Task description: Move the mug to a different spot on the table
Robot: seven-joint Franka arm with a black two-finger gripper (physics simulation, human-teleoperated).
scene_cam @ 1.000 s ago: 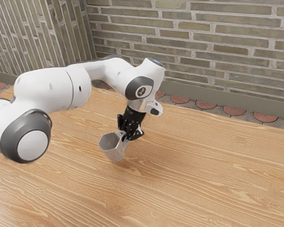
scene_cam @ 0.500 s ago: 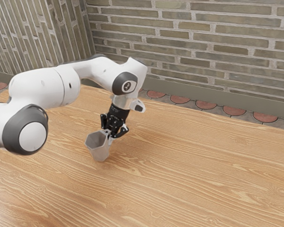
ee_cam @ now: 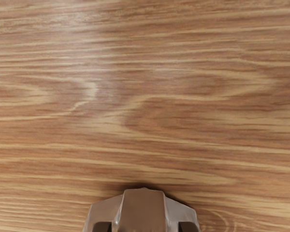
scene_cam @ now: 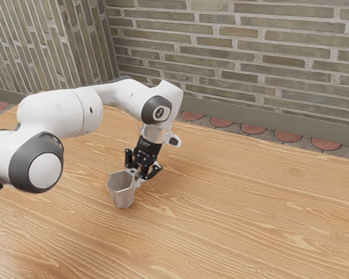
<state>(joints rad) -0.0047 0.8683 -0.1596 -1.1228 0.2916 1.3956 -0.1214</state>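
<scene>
Jaws pinch the mug (scene_cam: 122, 189), upright on the counter (scene_cam: 250, 203) left of middle; only letting go seems left.

Bright, even, diffuse light falls from above in both views, casting only a faint soft shadow on the counter (scene_cam: 250, 197) around the mug (scene_cam: 121, 189), with a pale sheen on the wrist view's wood grain.
</scene>
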